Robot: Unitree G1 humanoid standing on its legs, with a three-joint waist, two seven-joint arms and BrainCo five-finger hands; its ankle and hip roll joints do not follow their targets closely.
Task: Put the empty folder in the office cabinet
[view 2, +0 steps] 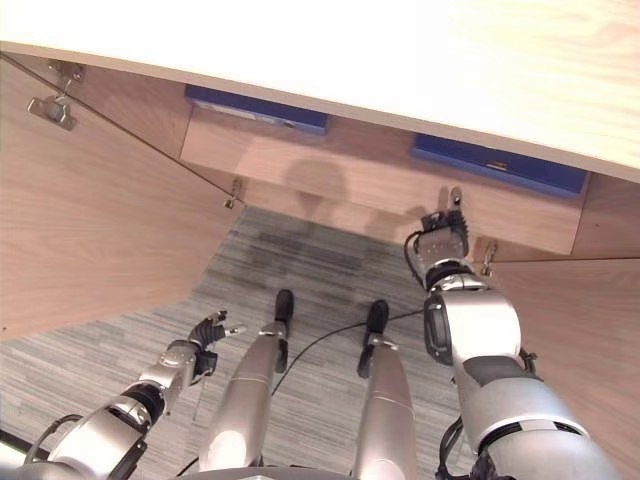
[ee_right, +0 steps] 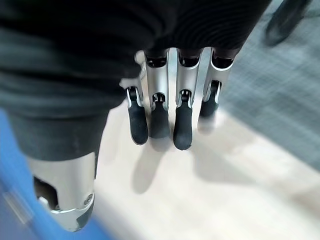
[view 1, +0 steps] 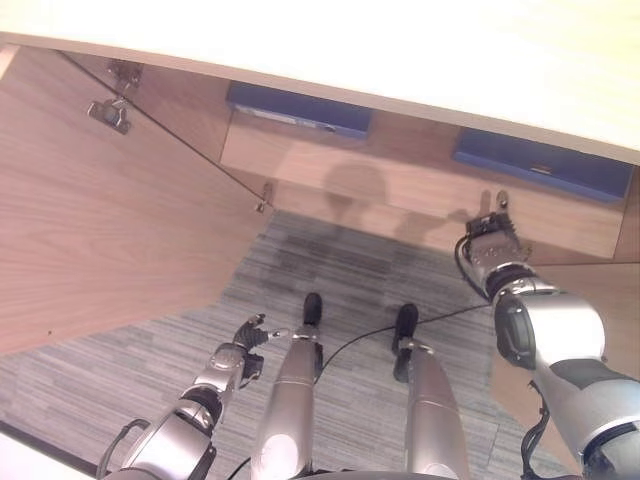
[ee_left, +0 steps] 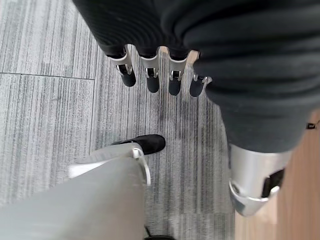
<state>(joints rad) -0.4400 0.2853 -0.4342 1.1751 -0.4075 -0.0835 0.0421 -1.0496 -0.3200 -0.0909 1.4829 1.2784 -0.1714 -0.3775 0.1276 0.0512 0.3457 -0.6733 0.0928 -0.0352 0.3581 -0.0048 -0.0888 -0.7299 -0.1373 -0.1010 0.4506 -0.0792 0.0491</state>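
I am looking down past the pale top of the cabinet (view 1: 420,60) into its open front. My right hand (view 1: 492,243) is stretched toward the lower shelf (view 1: 400,190), its fingers (ee_right: 182,120) nearly straight and loose, holding nothing, hanging just above the light wood of the shelf edge. A blue folder (view 1: 545,165) lies flat on the shelf just beyond that hand, on the right side, and my right wrist view shows its blue edge (ee_right: 15,200) close beside my thumb. A second blue folder (view 1: 300,110) lies further left on the same shelf, well apart from the first. The cabinet door (view 1: 100,210) stands swung open on my left. My left hand (view 1: 240,350) hangs low over the grey striped carpet (view 1: 330,260), fingers (ee_left: 150,80) relaxed and empty.
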